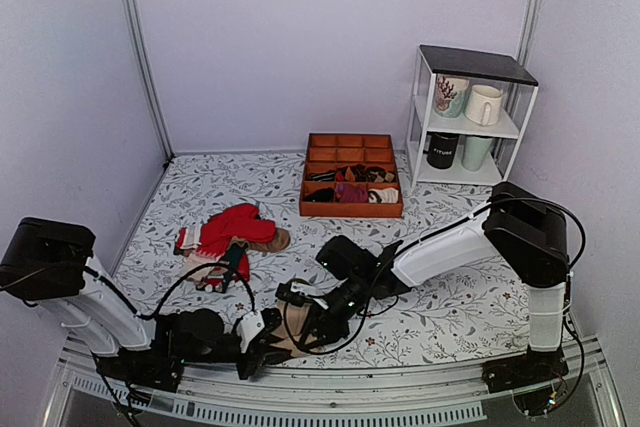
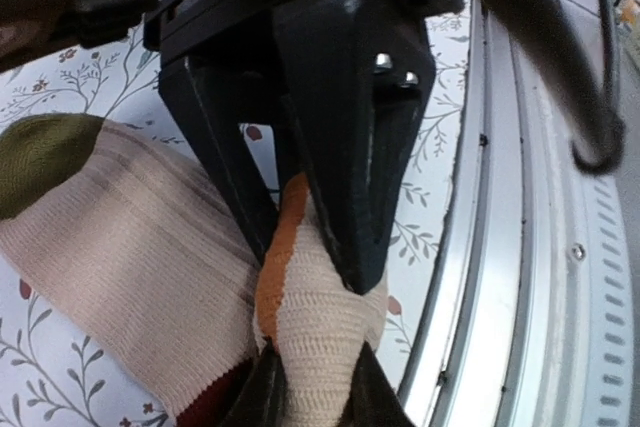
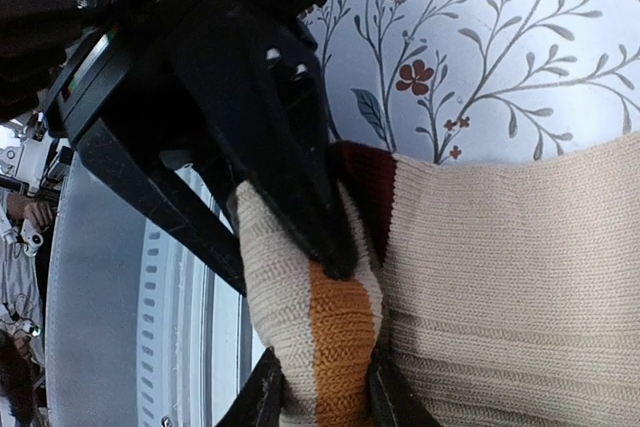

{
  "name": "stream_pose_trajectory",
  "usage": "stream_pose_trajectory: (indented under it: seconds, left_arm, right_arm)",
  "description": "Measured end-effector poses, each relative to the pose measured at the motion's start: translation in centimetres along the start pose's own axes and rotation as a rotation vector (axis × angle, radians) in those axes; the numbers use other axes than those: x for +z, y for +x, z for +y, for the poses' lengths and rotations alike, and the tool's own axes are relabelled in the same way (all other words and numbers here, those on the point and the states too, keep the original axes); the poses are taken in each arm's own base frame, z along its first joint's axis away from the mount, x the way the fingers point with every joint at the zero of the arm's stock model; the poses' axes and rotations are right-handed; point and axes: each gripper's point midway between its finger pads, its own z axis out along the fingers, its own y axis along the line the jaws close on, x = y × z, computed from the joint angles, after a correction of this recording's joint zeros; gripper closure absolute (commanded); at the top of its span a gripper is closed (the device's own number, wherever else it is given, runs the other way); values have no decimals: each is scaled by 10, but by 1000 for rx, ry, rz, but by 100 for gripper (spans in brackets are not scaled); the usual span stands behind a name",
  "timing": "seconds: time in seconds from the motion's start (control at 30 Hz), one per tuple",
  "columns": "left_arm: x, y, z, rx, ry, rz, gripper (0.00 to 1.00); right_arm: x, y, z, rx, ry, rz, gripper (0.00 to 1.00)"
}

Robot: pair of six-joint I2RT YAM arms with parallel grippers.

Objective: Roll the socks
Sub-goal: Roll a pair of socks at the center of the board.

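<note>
Top external cam: big table (image 1: 450,317) w/ a floral cloth takes up most of the view, pale walls on three sides. L arm (image 1: 100,307) and R arm (image 1: 440,252) both bend inward and meet low at the near edge, a bit left of centre. Back right there's a white shelf unit (image 1: 475,64) w/ a black top and mugs (image 1: 483,104) on its two levels. Just left of it sits an orange-brown divider tray (image 1: 352,213) w/ dark and maroon sock bundles in the front compartments. Red socks (image 1: 235,227) lie in a heap left of centre, well apart from the arm tips

The socks (image 2: 130,247), beige ribbed w/ an olive toe (image 2: 40,157), lie on the cloth btwn the two arms, right by the metal rail (image 2: 500,247) at the table's near edge. One end is bunched into a fold w/ an orange stripe (image 3: 340,347), and a bit of maroon cuff (image 3: 365,182) shows next to it

Left jaws: narrow, pinched on that fold; the left wrist view shows knit squeezed btwn them. Right jaws: narrow too, clamped on the same fold from the opposite side, knit bulging btwn them in the right wrist view. The two sets sit tip to tip, v. close; can't tell if they actually touch each other
</note>
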Motion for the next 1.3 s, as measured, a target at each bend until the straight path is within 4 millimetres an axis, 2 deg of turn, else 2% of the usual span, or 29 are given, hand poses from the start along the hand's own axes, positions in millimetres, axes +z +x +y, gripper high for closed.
stream_pose_trajectory:
  seconds: [0.03, 0.2, 0.3, 0.43, 0.53, 0.6, 0.8, 0.9, 1.03, 1.17, 1.23, 1.3]
  left_arm:
    - [0, -1, 0, 1, 0, -2, 100]
    - [6, -4, -3, -53, 3, 13, 100]
    - [12, -7, -3, -137, 17, 32, 100]
    - [15, -6, -4, -260, 53, 54, 100]
    - [17, -4, -5, -349, 82, 71, 100]
    - [17, -4, -6, -391, 100, 76, 100]
    - [19, -4, -10, -465, 157, 100, 100]
    - [19, -4, -12, -476, 178, 110, 100]
    - [19, -4, -13, -485, 192, 117, 100]
    - [19, -3, -14, -487, 200, 122, 100]
    - [19, -3, -14, -488, 204, 124, 100]
    - [19, -3, -14, -490, 207, 125, 100]
  right_arm:
    - [0, 1, 0, 2, -1, 2, 67]
    - [-3, 2, -2, 13, 7, 5, 47]
    - [-10, 2, -2, -11, 60, -14, 44]
    - [-29, 11, -3, -64, 198, -52, 35]
    - [-49, 18, -1, -161, 321, -95, 33]
    - [-57, 14, 4, -261, 389, -126, 31]
    - [-44, 0, 32, -561, 466, -138, 30]
    - [-39, -1, 36, -627, 472, -120, 30]
    - [-27, -2, 24, -661, 498, -83, 32]
    - [-21, 7, 13, -655, 517, -40, 37]
    - [-19, 13, 9, -646, 520, -17, 41]
    - [-18, 17, 7, -636, 524, -5, 52]
